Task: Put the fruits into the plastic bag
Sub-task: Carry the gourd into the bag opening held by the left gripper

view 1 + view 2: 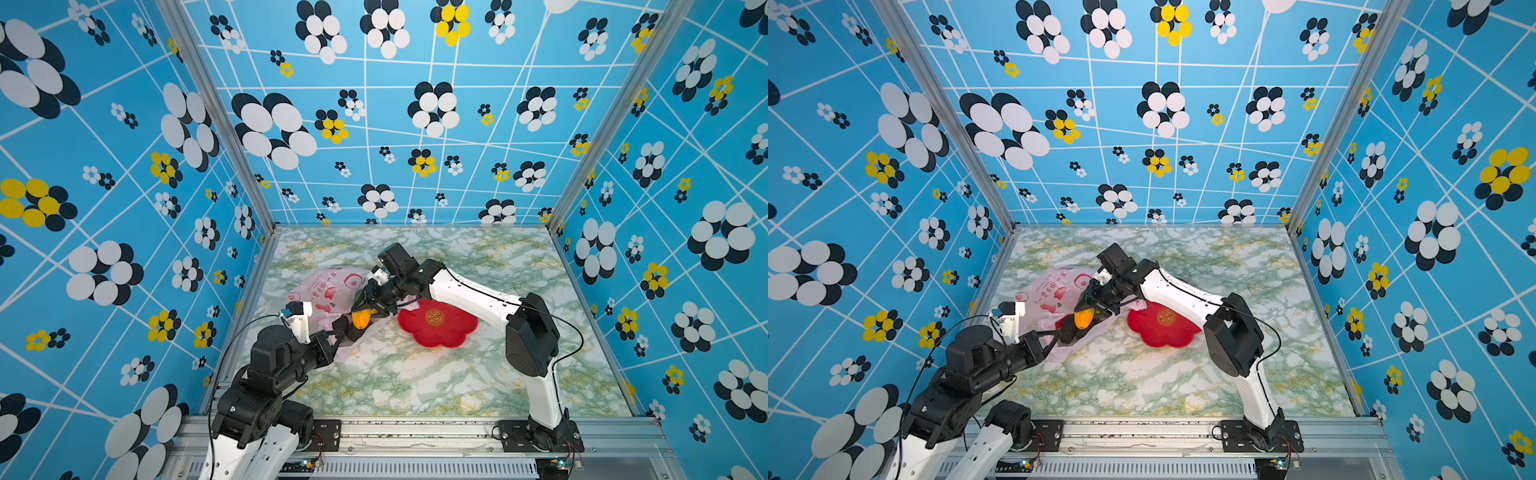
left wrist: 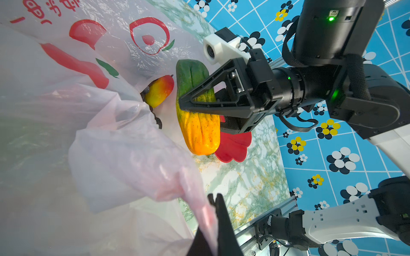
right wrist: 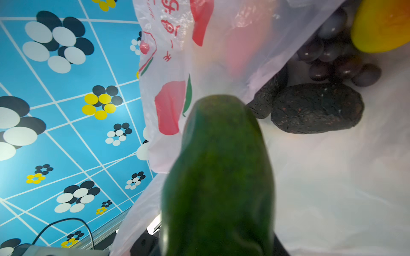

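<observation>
Left wrist view showed your right gripper (image 2: 186, 105) clamped on the green-to-orange oblong fruit (image 2: 200, 130) at the mouth of the pale pink plastic bag (image 2: 66, 110), left of centre in both top views. Your left gripper (image 2: 216, 212) pinched its edge. Inside lay a red-yellow mango (image 2: 159, 93), purple grapes (image 3: 332, 59) and a dark avocado (image 3: 317, 108).

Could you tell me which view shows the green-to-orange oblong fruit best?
The left wrist view: the oblong fruit shows nearly whole, green to orange, held by the right gripper. The right wrist view shows only its blurred green end; both top views, just its orange tip.
</observation>
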`<state>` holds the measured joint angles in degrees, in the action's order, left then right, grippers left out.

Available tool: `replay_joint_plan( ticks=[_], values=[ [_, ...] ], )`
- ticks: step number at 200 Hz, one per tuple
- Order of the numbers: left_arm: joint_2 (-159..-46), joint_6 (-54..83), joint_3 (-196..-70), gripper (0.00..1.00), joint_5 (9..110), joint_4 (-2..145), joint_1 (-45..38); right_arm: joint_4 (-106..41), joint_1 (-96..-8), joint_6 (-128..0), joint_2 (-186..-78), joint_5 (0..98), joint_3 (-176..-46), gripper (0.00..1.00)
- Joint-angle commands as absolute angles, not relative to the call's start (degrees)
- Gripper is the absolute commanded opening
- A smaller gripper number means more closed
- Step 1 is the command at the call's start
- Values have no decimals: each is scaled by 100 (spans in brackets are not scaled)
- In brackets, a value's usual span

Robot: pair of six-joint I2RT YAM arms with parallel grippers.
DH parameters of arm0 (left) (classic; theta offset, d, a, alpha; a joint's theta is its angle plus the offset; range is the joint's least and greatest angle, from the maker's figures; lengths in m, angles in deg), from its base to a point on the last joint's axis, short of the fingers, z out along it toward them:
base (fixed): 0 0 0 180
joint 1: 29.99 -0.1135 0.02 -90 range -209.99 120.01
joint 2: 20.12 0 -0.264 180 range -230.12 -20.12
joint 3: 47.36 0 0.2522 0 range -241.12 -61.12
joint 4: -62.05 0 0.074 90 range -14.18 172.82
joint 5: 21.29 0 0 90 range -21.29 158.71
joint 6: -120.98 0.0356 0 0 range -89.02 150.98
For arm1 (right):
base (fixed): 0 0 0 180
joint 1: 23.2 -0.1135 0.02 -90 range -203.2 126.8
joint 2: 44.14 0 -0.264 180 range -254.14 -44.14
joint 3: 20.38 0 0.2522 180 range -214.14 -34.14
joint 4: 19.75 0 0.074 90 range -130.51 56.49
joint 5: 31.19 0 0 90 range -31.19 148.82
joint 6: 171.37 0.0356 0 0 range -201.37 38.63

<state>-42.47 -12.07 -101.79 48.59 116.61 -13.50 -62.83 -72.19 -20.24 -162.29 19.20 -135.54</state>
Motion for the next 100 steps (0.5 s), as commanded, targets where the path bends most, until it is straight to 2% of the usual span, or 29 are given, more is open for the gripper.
replay_joint_plan(
  ticks=[1,100],
  values=[
    [-4183,-1235,-10114,0,4806,11682,-1397,-6171,-7250,-1997,-16349,1777,-13330,0],
    [-3823,-1029,-10025,0,4628,12026,-1397,-6130,-7290,-2059,-16686,1611,-12932,0]
  ],
)
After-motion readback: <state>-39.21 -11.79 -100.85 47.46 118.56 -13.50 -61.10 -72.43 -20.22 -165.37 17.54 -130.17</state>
